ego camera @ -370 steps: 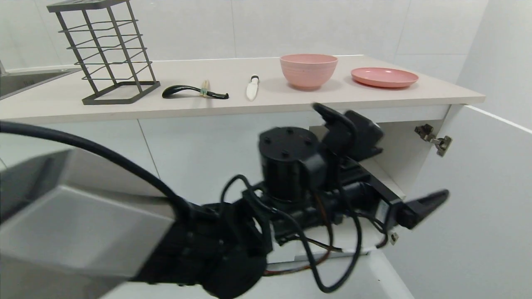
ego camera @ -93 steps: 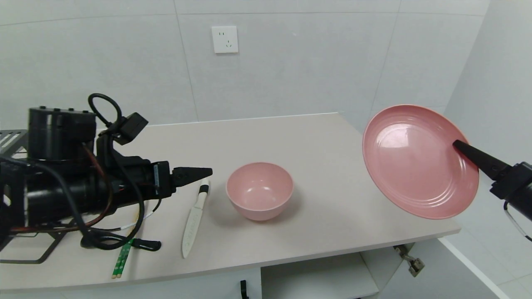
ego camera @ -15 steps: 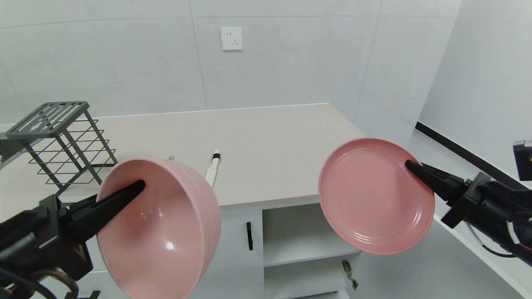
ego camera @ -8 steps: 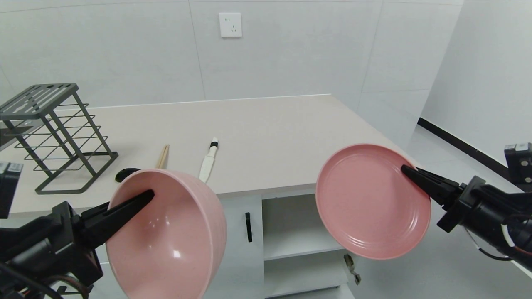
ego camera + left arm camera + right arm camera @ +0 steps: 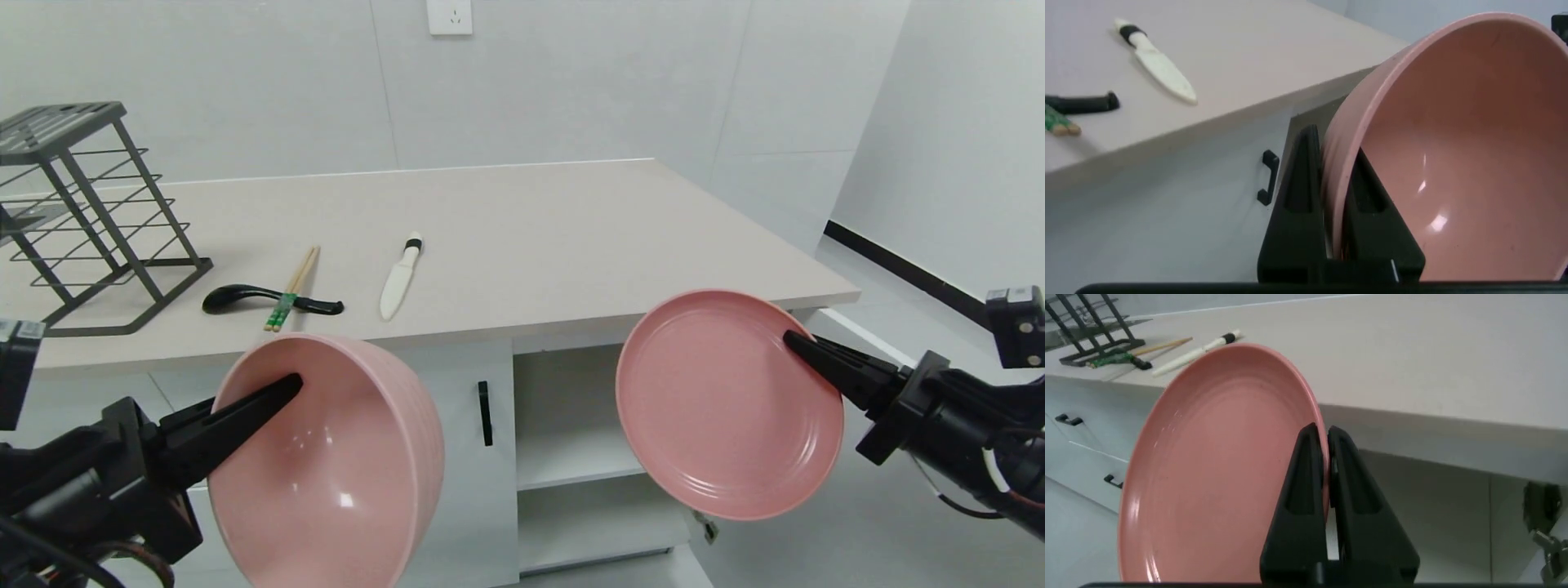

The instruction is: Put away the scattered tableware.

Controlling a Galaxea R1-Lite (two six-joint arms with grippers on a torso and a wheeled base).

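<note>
Head view: the left pincer (image 5: 286, 382) is clamped on the rim of the pink bowl (image 5: 343, 474), one finger inside it, and holds it tipped on its side, low and in front of the table (image 5: 531, 220), not on it. The right pincer (image 5: 792, 339) pinches the rim of the pink plate (image 5: 718, 408), which hangs nearly on edge in the air before the open cupboard (image 5: 571, 457) under the table's right end. On the table lie a black spoon (image 5: 237, 296), a pair of chopsticks (image 5: 290, 286) crossing its handle, and a white knife (image 5: 400, 278) near them; a wire rack (image 5: 73, 212) stands at the left end. Left wrist view: the two fingers are pressed onto the bowl (image 5: 1454, 139) wall from inside and outside, and the knife (image 5: 1155, 65) shows on the table beyond. Right wrist view: the fingers are closed on the plate (image 5: 1225, 457) edge, with the table's front edge behind it. As a judgement, the task is partway done: bowl and plate are lifted, but neither sits on a cupboard shelf yet, and the spoon, chopsticks and knife are untouched, probably bound for the rack.
</note>
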